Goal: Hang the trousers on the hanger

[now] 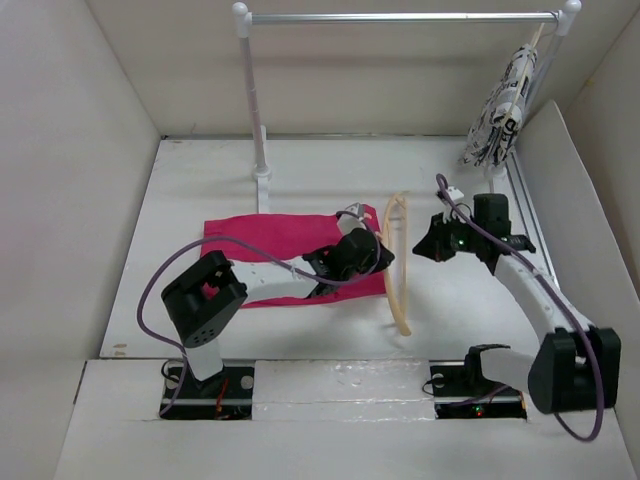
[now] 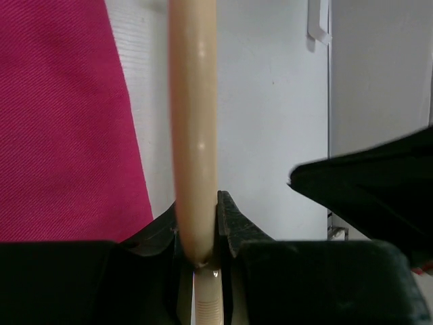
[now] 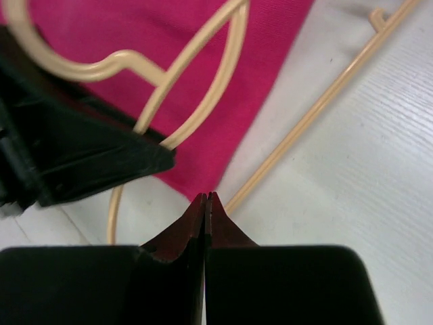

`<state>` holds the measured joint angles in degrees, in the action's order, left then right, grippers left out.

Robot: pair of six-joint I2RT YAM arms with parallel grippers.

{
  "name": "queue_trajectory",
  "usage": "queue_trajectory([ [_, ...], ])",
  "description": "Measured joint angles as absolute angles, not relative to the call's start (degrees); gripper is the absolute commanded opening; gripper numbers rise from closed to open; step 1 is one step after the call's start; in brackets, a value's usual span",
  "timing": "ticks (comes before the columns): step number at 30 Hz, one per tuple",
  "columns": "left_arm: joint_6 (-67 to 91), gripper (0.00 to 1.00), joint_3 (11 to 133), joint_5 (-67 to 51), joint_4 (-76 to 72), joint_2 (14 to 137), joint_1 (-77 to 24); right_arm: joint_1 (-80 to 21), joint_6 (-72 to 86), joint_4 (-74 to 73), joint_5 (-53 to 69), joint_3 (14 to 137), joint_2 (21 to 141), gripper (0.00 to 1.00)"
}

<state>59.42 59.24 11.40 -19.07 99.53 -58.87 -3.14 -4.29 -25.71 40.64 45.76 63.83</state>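
One garment on rail, hanger at trousers' edge

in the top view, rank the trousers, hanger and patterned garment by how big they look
1. trousers: widest patch, though partly covered
2. patterned garment: hangs higher, maybe nearer the camera, so unsure
3. hanger: long but very thin
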Motion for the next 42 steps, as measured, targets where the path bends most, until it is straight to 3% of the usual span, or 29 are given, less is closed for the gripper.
queue_trajectory([
  [8,63.7,0.00,56.9,16.9,-21.0,100.6,-59.2,-7.0,-1.0,-9.1,40.9,45.2,83.9,0.29],
  [12,64.4,0.00,56.9,17.8,-21.1,102.5,-59.2,-9.7,1.0,-3.7,40.0,45.4,90.9,0.33],
  [16,64.6,0.00,57.0,18.4,-21.0,103.7,-59.2,-11.9,2.2,-1.6,37.3,46.2,94.3,0.47],
  [22,64.3,0.00,58.2,18.5,-20.5,104.3,-59.0,-13.5,4.5,2.0,33.8,46.4,96.7,0.51],
  [24,64.2,0.00,58.2,18.6,-20.1,104.3,-58.7,-14.3,5.3,3.1,33.0,46.4,97.1,0.50],
  [26,64.1,0.00,58.2,18.7,-20.0,104.3,-58.0,-15.2,6.3,4.8,32.7,46.1,97.4,0.35],
  [27,64.0,0.00,58.2,18.7,-20.0,104.3,-57.8,-15.7,7.0,5.8,32.7,45.8,97.6,0.21],
  [28,63.8,0.00,58.2,18.8,-19.9,104.3,-57.6,-16.2,7.6,7.0,32.9,45.3,97.9,0.00],
  [35,61.2,0.00,58.2,19.9,-19.6,104.3,-57.3,-14.4,11.9,8.7,35.7,42.3,94.1,0.00],
  [42,58.2,0.00,55.5,19.7,-18.5,101.4,-56.2,-4.1,10.5,-1.0,38.3,45.8,84.1,0.00],
])
